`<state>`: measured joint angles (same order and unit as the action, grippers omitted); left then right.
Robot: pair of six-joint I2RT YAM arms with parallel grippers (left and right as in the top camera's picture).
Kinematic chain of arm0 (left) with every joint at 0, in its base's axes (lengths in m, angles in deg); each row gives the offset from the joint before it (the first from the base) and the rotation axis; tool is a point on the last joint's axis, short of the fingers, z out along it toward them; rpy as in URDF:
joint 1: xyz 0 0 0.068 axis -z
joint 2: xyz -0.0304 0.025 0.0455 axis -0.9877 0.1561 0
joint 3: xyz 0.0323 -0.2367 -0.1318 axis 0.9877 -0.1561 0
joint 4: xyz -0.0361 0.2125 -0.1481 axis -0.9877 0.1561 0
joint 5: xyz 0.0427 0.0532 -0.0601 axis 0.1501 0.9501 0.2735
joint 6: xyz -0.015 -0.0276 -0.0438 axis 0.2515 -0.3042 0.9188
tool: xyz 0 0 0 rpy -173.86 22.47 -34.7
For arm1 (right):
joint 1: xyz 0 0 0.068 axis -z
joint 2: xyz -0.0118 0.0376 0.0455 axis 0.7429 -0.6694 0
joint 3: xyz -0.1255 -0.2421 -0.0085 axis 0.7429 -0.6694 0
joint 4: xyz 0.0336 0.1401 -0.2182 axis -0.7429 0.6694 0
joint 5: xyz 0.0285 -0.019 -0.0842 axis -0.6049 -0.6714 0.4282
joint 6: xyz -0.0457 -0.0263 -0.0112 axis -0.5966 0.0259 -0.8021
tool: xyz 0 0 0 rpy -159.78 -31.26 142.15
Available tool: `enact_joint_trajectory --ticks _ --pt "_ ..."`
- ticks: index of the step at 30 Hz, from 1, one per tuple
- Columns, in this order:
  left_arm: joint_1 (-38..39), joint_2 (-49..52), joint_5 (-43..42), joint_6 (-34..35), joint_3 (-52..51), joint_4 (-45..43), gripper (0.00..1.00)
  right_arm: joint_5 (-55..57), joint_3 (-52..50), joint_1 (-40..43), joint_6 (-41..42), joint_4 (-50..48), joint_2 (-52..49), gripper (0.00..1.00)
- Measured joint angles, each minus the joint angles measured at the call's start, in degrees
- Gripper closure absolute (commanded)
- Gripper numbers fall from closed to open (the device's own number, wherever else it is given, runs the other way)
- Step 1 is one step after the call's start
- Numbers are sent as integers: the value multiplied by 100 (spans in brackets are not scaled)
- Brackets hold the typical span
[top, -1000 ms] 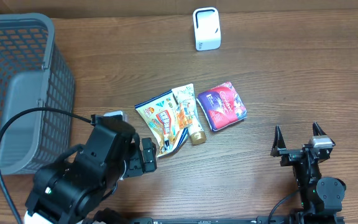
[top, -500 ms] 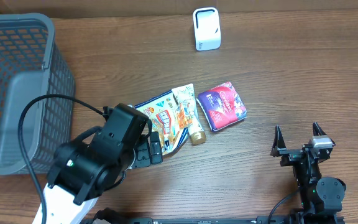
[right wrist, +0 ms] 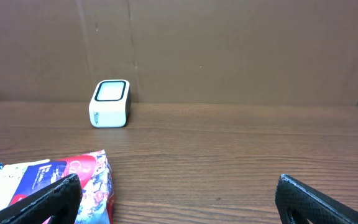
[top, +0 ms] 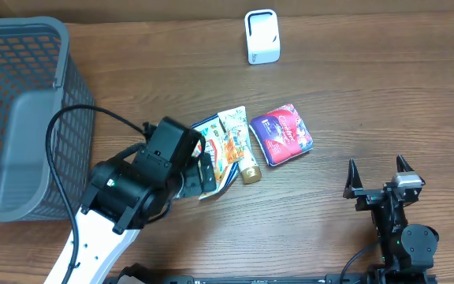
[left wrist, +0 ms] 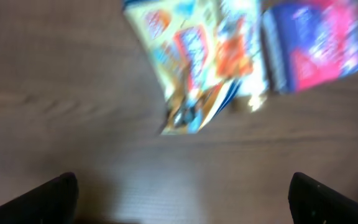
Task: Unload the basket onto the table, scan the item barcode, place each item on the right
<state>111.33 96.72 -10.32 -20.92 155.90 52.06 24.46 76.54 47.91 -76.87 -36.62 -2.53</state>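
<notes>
Left hand [left wrist: 182,194] (jaws wide) at snack packets [top: 231,142] — scanner [top: 261,35] well apart.

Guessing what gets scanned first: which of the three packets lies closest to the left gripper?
The yellow-and-blue packet, leftmost: the left gripper hovers at its lower tip; the white-orange packet and purple packet lie farther right.

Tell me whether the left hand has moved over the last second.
Yes. The left hand has swung right, away from the basket, up to the snack packets.
</notes>
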Motion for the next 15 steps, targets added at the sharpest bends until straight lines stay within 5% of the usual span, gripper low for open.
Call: enact_joint_trajectory --ticks 7,15 --pt "-15 -313 -109 -1331 -745 -2072 0 2 0 0 0 0 0 0" --pt "-868 -1174 -1322 -2776 -2804 -4253 1 2 0 0 0 2 0 0"
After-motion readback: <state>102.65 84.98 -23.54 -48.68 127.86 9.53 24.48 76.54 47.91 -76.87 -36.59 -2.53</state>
